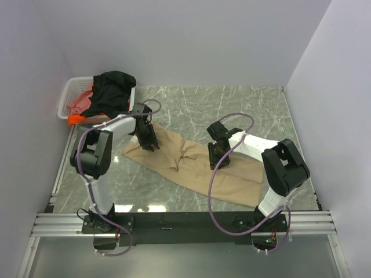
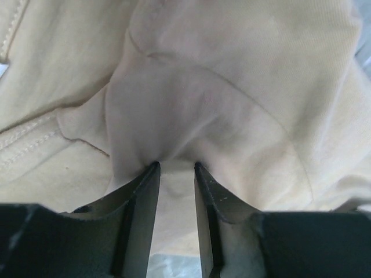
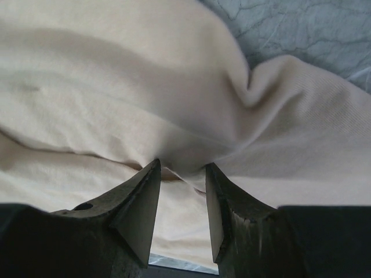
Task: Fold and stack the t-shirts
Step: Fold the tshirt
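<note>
A tan t-shirt (image 1: 191, 171) lies spread diagonally across the marble table. My left gripper (image 1: 149, 145) is down on its upper-left part. In the left wrist view the gripper (image 2: 177, 165) is part open over a raised fold of the tan cloth (image 2: 232, 75). My right gripper (image 1: 219, 162) is on the shirt's far edge near its middle. In the right wrist view it (image 3: 182, 167) rests part open on a wrinkle of the same cloth (image 3: 116, 87). A black shirt (image 1: 113, 90), a pink-red one (image 1: 81, 103) and an orange one (image 1: 74, 120) are heaped at the back left.
A white lattice basket (image 1: 69, 92) stands at the back left corner under the heaped shirts. Bare marble table (image 1: 232, 107) lies behind the tan shirt and shows in the right wrist view (image 3: 313, 29). White walls close in the left, back and right sides.
</note>
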You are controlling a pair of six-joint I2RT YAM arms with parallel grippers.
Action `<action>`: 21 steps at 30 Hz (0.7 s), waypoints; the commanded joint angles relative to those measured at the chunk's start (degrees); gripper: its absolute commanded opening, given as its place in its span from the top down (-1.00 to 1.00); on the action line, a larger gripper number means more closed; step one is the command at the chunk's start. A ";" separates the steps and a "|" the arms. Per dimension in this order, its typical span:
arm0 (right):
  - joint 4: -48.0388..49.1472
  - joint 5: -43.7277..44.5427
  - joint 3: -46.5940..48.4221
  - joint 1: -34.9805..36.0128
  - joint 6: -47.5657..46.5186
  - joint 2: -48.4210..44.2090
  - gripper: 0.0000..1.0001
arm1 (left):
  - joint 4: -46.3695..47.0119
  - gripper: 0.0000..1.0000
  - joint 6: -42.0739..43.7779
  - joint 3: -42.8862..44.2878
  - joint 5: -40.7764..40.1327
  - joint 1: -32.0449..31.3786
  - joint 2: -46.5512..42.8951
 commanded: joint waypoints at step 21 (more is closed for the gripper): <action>0.26 -12.22 6.34 13.55 9.84 8.82 0.12 | -3.83 0.24 7.14 55.28 -4.41 -1.88 40.65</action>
